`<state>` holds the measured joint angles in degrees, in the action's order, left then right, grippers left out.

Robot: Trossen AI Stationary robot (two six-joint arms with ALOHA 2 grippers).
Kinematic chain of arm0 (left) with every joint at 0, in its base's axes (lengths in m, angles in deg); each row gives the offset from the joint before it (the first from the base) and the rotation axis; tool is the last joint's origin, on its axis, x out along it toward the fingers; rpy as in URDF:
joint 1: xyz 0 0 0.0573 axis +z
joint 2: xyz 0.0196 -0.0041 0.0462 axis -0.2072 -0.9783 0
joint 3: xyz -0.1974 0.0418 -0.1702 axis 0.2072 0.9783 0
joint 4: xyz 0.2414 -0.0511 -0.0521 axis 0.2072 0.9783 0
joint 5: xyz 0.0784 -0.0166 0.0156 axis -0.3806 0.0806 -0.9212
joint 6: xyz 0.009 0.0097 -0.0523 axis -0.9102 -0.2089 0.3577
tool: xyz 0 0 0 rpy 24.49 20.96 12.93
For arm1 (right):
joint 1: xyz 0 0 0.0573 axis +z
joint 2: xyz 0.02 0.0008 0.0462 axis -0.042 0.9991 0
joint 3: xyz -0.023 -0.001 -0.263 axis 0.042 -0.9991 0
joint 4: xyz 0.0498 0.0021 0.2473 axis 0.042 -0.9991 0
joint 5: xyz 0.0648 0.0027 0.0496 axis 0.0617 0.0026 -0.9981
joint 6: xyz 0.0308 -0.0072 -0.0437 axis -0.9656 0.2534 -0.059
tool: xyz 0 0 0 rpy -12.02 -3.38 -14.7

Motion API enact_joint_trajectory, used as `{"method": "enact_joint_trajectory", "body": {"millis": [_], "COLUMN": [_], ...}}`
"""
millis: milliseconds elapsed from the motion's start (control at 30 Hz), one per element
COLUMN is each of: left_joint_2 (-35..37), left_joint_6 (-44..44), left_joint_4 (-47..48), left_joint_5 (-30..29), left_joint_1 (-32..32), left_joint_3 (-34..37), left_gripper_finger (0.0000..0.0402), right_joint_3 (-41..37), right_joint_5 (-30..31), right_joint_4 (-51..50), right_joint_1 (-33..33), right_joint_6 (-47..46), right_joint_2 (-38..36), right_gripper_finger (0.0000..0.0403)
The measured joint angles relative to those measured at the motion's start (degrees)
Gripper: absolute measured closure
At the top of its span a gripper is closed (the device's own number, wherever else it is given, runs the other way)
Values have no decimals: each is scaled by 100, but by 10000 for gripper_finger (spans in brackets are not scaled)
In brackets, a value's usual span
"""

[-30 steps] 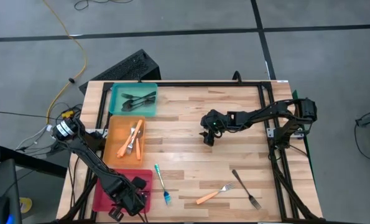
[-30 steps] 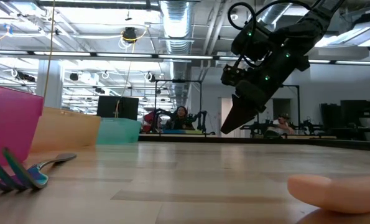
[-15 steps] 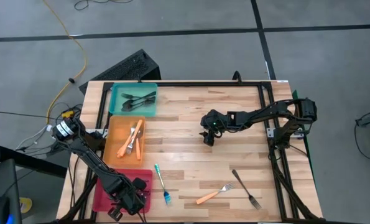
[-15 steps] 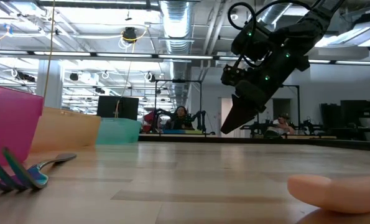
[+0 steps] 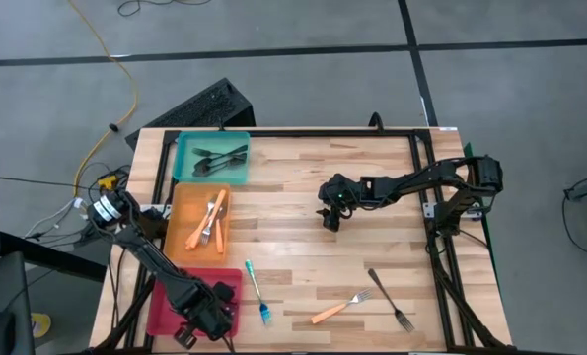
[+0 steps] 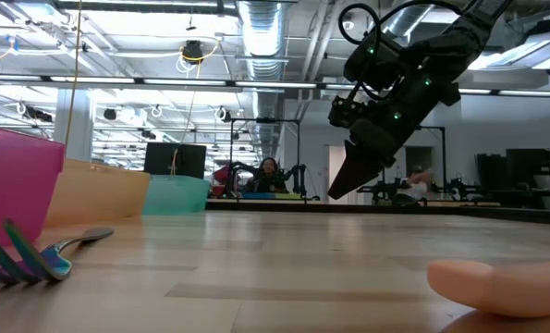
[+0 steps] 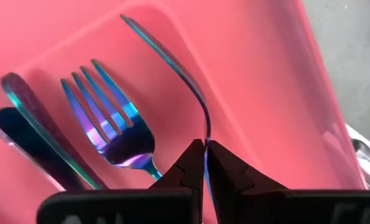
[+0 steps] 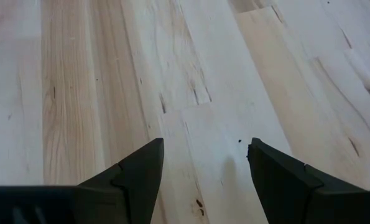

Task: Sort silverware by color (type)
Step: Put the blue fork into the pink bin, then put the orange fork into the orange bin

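Note:
My left gripper point(image 5: 202, 318) is over the pink tray point(image 5: 165, 308) at the table's near left and is shut on a slim blue piece of silverware point(image 7: 183, 74). A blue fork point(image 7: 113, 121) and two more blue handles point(image 7: 32, 134) lie on the tray's floor. My right gripper point(image 5: 330, 219) hangs open and empty above the bare middle of the table; it also shows in the right wrist view point(image 8: 204, 163) and the low view point(image 6: 347, 185). A blue fork point(image 5: 257, 294), an orange fork point(image 5: 340, 307) and a dark fork point(image 5: 391, 300) lie flat on the near part of the table. My left gripper pinches the blue piece by its thin handle point(image 7: 204, 132), seen edge-on, between its two fingertips point(image 7: 194, 155). The piece runs on from the fingers to its far end point(image 7: 125, 18) by the tray's inner corner. Whether that end rests on the tray, I cannot tell.
A teal tray point(image 5: 186, 148) with dark forks stands at the far left, and an orange tray point(image 5: 183, 212) with orange forks stands between it and the pink one. In the low view the loose blue fork's tines point(image 6: 16, 259) and the orange handle point(image 6: 501, 282) lie close.

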<state>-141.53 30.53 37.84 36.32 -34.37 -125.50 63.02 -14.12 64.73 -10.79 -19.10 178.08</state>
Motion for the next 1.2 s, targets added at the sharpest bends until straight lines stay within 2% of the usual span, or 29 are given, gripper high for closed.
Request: {"method": "enact_joint_trajectory", "body": {"millis": [533,633,800,967,1200], "left_joint_2": [0,0,0,0,155], "left_joint_6": [-114,38,436,478,474], "left_joint_4": [-9,-6,30,172,1054], "left_joint_5": [47,102,160,367,264], "left_joint_1": [-2,23,109,193,326], "left_joint_3": [0,0,0,-107,-441], "left_gripper_finger": [398,381,331,284,273], "right_joint_3": [0,0,0,0,0], "right_joint_5": [-4,-6,-7,-11,-19], "right_joint_4": [-2,-2,-2,0,30], "right_joint_1": [0,0,0,0,6], "right_joint_6": [-1,0,0,0,7], "right_joint_2": [0,0,0,0,-2], "right_gripper_finger": [148,148,148,148,148]}}
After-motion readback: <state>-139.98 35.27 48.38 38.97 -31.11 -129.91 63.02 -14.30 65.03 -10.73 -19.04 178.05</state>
